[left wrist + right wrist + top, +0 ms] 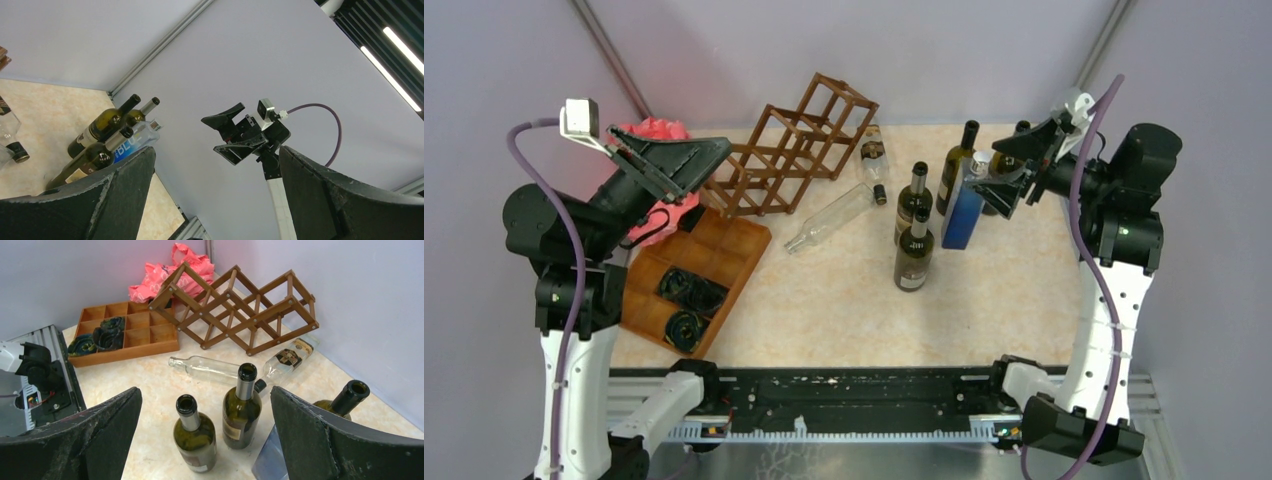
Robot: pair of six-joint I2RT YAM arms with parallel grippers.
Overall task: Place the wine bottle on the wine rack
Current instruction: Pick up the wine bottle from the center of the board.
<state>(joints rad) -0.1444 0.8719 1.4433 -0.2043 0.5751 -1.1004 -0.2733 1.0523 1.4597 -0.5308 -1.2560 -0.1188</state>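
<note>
Step in hand: approach, with nothing grasped yet. The right hand [205, 392] is spread above the upright dark-green bottles [914, 250] on the right of the counter [844, 310]. The left hand [704, 168] is spread, raised beside the rack [796, 150]. The rack is a brown open-cell lattice at the back. Next, likely: lower over one neck and pinch.

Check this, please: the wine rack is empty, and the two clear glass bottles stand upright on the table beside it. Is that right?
Not quite. The wine rack is empty, but the two clear glass bottles do not stand. The long clear bottle and the labelled clear bottle both lie on their sides on the table beside it. The right wrist view shows this.
</note>
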